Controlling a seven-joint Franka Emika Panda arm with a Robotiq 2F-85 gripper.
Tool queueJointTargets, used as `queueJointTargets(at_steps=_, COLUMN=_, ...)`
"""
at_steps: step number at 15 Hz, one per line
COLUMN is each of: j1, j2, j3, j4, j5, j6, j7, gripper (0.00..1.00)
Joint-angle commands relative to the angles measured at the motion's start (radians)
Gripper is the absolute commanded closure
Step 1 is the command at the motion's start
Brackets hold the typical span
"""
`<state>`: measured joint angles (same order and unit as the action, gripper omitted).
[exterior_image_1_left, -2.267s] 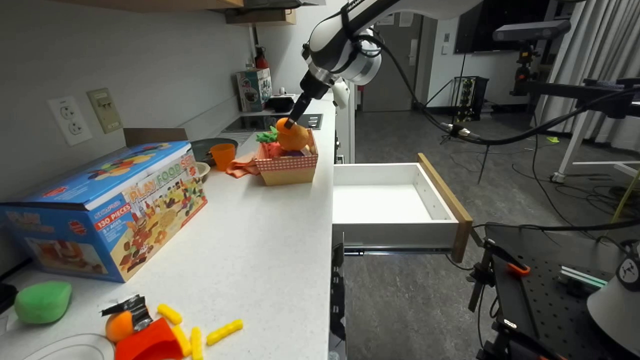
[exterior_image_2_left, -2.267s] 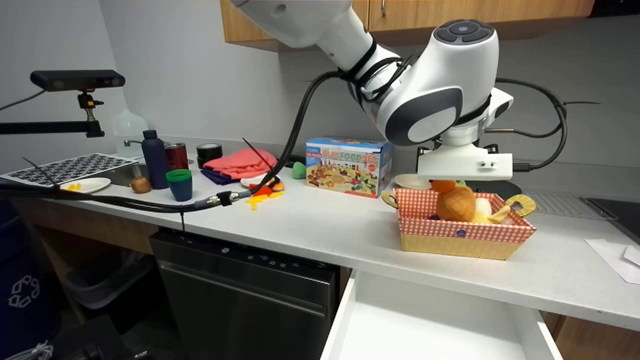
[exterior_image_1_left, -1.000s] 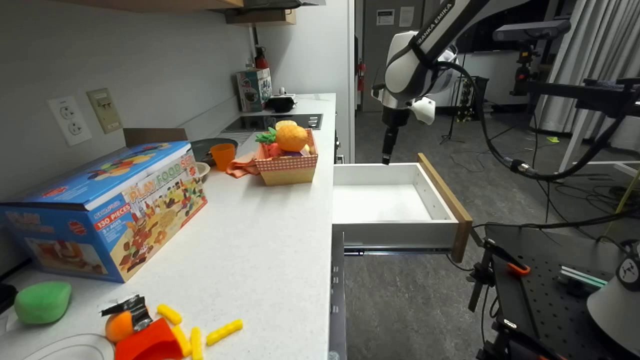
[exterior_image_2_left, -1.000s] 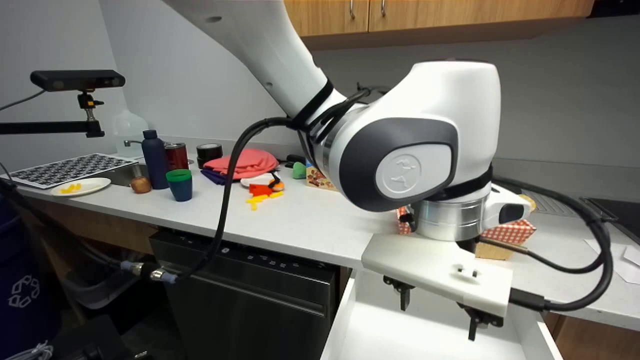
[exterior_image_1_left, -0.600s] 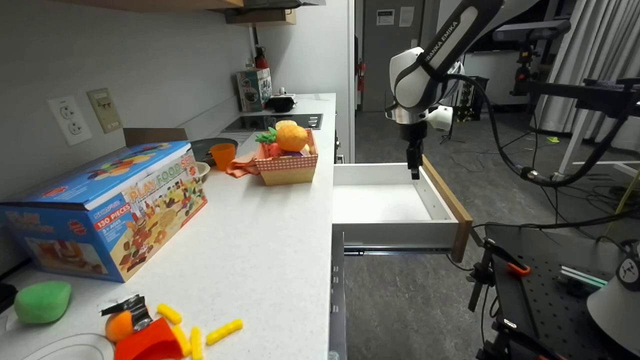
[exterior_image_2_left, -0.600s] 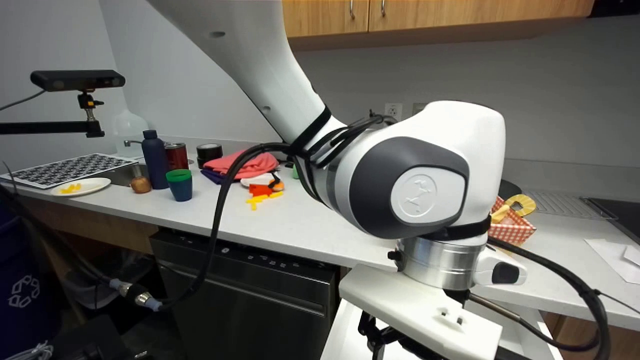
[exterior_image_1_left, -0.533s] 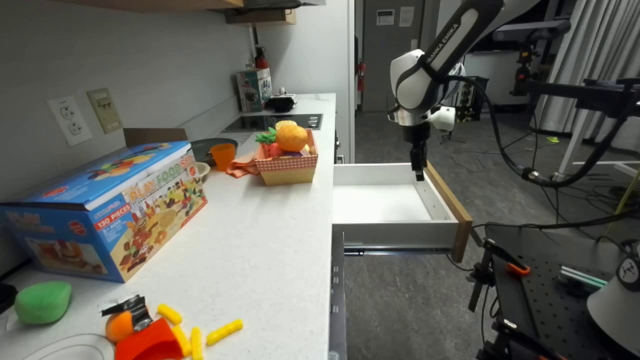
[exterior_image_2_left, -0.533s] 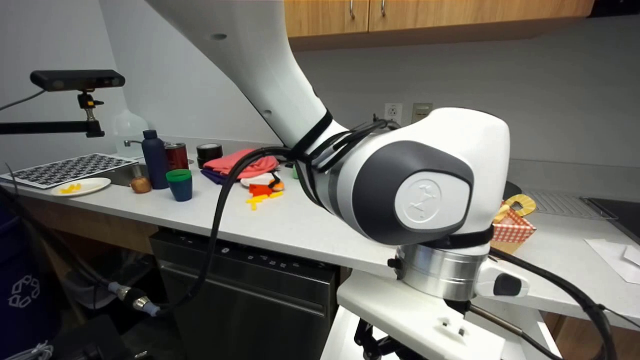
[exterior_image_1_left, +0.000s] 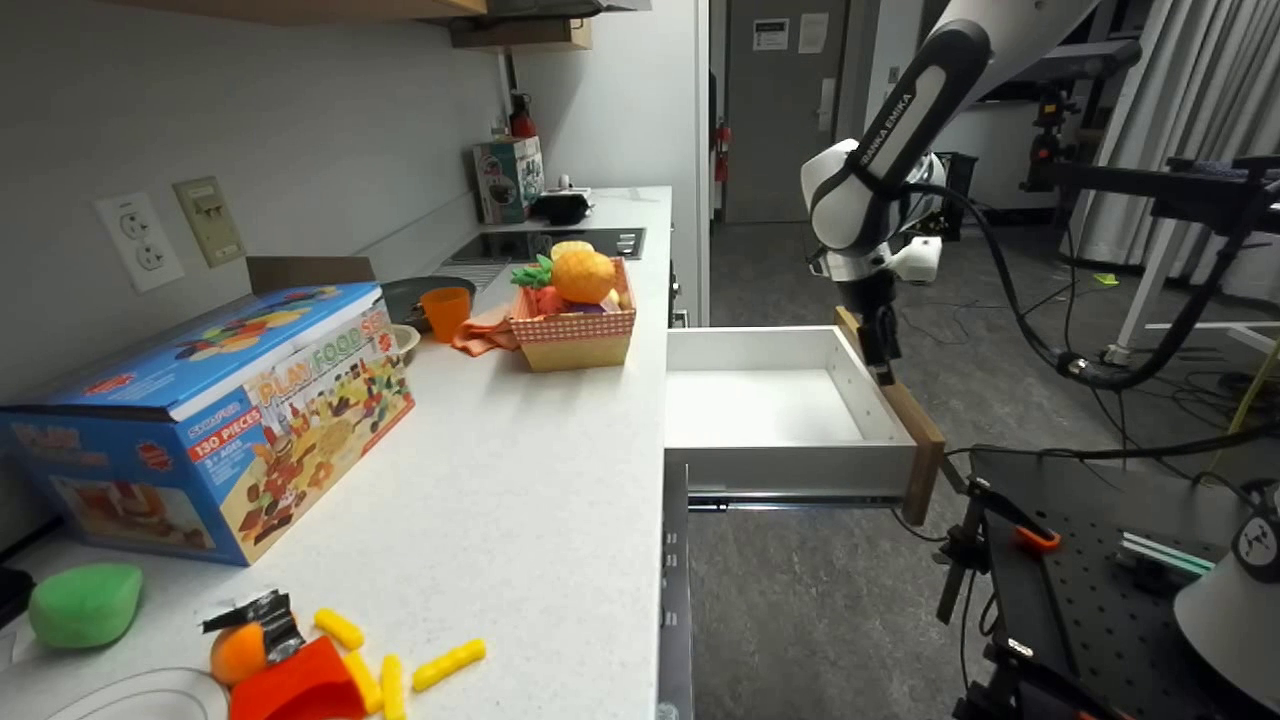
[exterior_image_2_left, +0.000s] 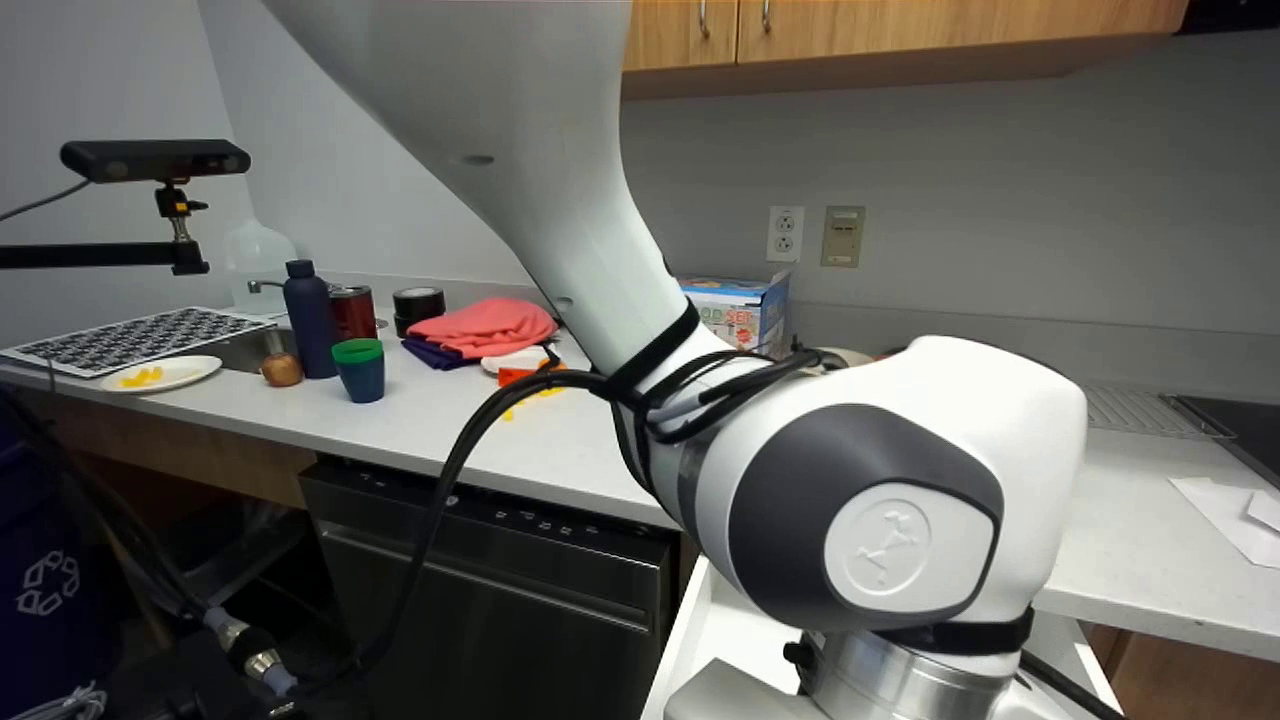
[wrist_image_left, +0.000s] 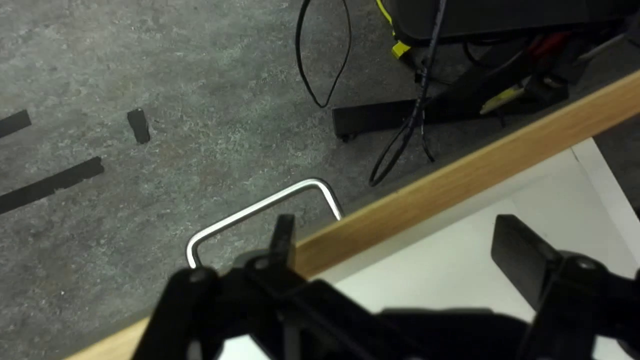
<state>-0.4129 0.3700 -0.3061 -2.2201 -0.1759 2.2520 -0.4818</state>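
Observation:
My gripper (wrist_image_left: 400, 245) is open with nothing between its fingers. It points down at the pulled-out white drawer (wrist_image_left: 450, 270). In the wrist view one finger overlaps the drawer's wooden front panel (wrist_image_left: 440, 192) and the other is over the white interior; I cannot tell if either touches. A bent metal handle (wrist_image_left: 255, 207) sticks out from the panel's outer side. In an exterior view the gripper (exterior_image_1_left: 882, 375) is at the top of the wooden front (exterior_image_1_left: 915, 435). In an exterior view the arm hides the gripper and part of the drawer (exterior_image_2_left: 740, 630).
A checkered basket (exterior_image_1_left: 575, 352) of toy food, with an orange (exterior_image_1_left: 583, 276), stands on the counter (exterior_image_1_left: 520, 480) above the drawer. A play food box (exterior_image_1_left: 300, 430) stands by the wall. A black perforated bench (exterior_image_1_left: 1080, 590) and cables are beyond the drawer front.
My gripper was at a small orange thing over the basket; it moved off the counter. Recently it moved lower, across the drawer to its front panel. The drawer has not moved.

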Motion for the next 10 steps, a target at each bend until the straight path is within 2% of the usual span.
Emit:
queueJointTargets(at_steps=1, j1=-0.016, j2=0.031, j3=-0.011, j4=0.015, j5=-0.049, j6=-0.041, j7=-0.011, gripper=0.00)
queueJointTargets(at_steps=7, j1=-0.021, j2=0.053, j3=-0.014, j4=0.038, j5=-0.111, j6=-0.106, j7=-0.034, gripper=0.00)
queueJointTargets(at_steps=10, j1=-0.043, j2=0.030, j3=0.002, j4=0.032, j5=-0.081, j6=-0.109, j7=-0.076, gripper=0.00)
